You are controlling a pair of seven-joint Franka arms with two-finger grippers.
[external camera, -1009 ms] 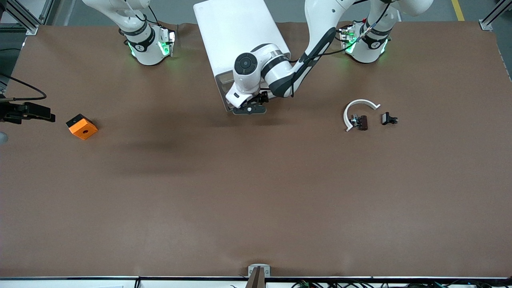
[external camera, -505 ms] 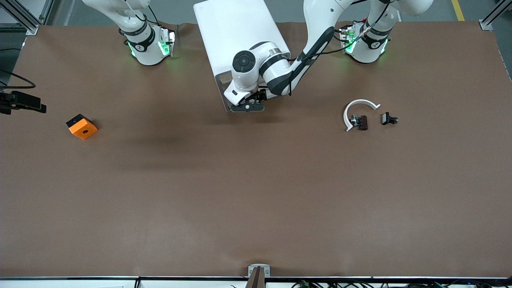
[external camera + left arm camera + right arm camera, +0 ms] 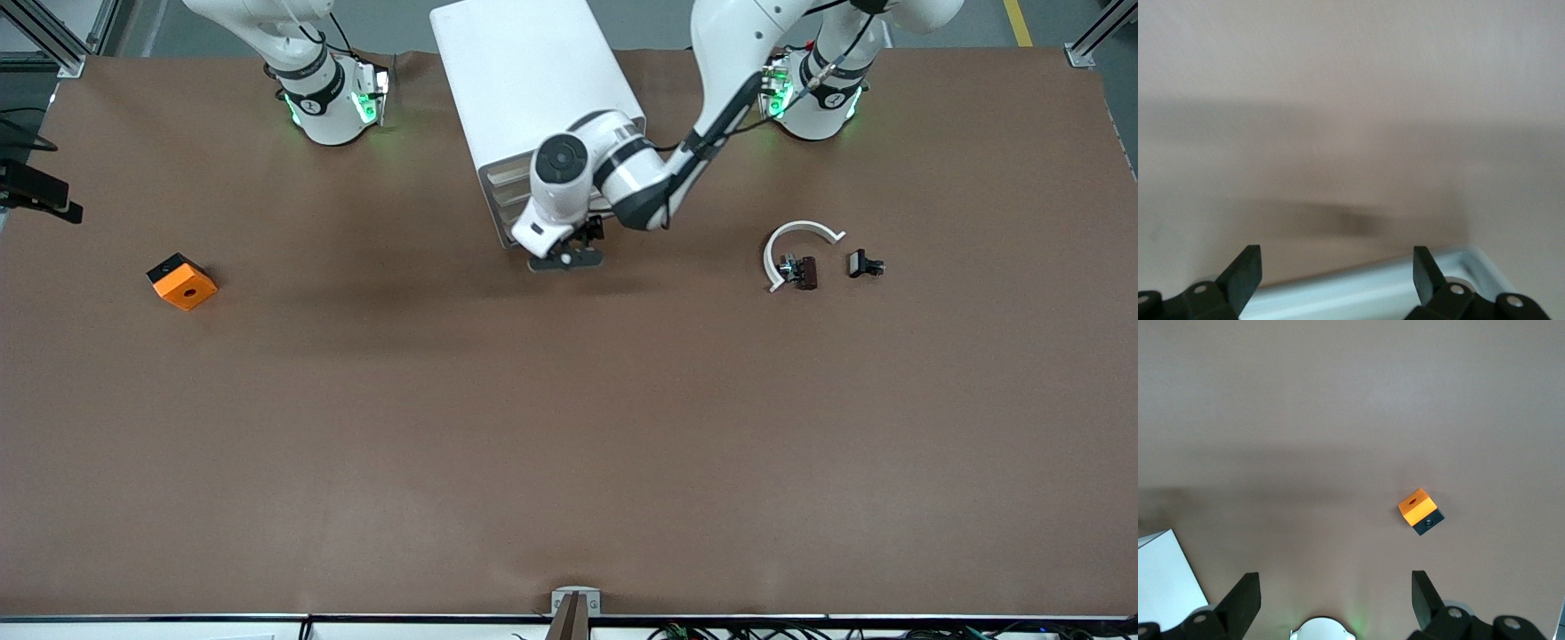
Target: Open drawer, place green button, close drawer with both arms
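I'm working in a robotics lab, no question: my two white arms are bolted at one edge of a wide table (image 3: 569, 427) covered in plain brown sheeting, green status lights glowing at both bases (image 3: 331, 102). Aluminium frame posts (image 3: 53, 40) stand at the corners, cables (image 3: 756, 629) run along the near edge, and grey floor with a yellow line (image 3: 1017, 22) shows past it.

table (image 3: 569, 427) brown | cabinet (image 3: 524, 71) white | block (image 3: 182, 282) orange, black-edged | curved piece (image 3: 794, 233) seemingly white
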